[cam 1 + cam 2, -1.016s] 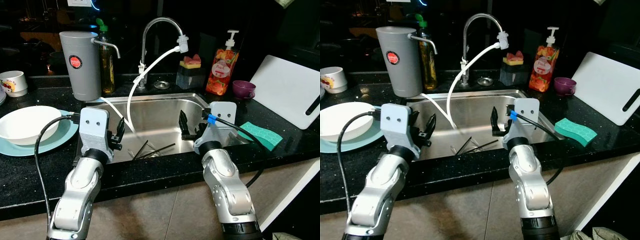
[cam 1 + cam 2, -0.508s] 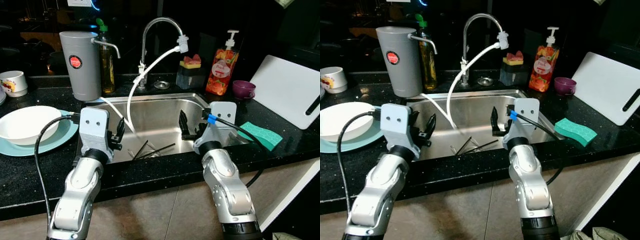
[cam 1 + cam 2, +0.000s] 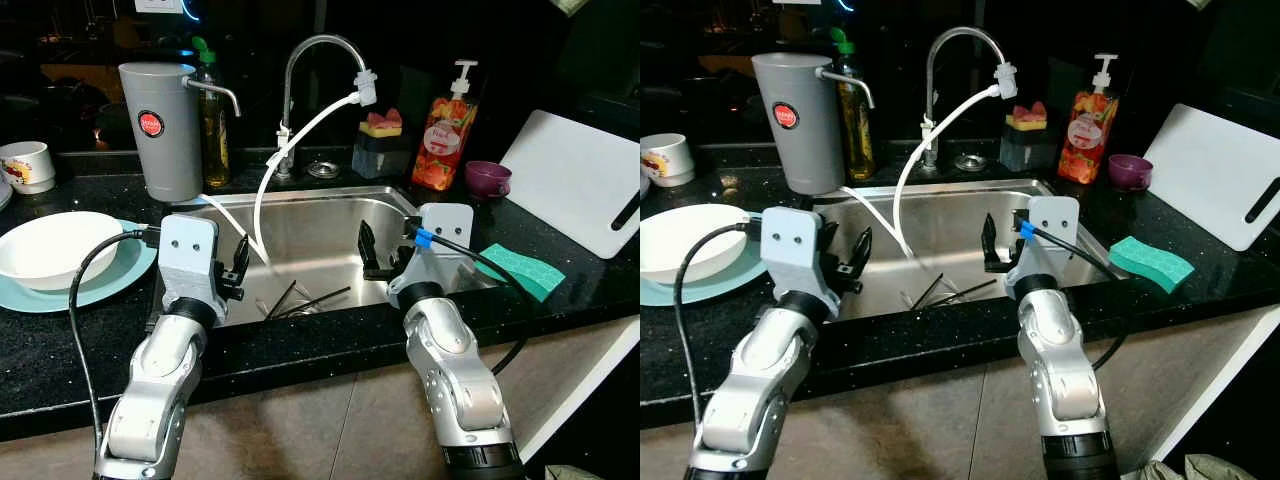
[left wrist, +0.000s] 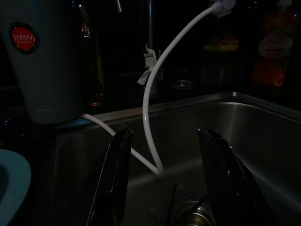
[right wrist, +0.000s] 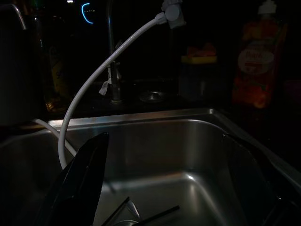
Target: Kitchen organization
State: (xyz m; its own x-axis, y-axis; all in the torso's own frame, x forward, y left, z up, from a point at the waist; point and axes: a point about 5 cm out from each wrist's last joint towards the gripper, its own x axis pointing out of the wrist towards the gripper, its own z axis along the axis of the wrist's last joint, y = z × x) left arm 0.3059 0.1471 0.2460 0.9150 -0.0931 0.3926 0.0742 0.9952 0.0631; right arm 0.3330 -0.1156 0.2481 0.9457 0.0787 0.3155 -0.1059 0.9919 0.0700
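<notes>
A steel sink (image 3: 330,205) sits in the black counter, with dark chopsticks (image 3: 305,300) lying on its bottom near the drain. My left gripper (image 3: 240,266) is open above the sink's left side, nothing between its fingers (image 4: 115,181). Over the sink's right side my right gripper (image 3: 375,253) is open and empty too, its fingers (image 5: 80,181) spread wide. A white hose (image 3: 275,160) runs from the tap (image 3: 320,45) down into the basin.
A white bowl (image 3: 55,245) on a teal plate stands at the left, a mug (image 3: 25,165) behind it. A grey water filter (image 3: 160,130), oil bottle, sponge holder, soap bottle (image 3: 445,130), purple cup (image 3: 487,178), white cutting board (image 3: 580,180) and green sponge (image 3: 520,268) line the counter.
None of the objects or grippers has visibly moved; the head view has not shifted.
</notes>
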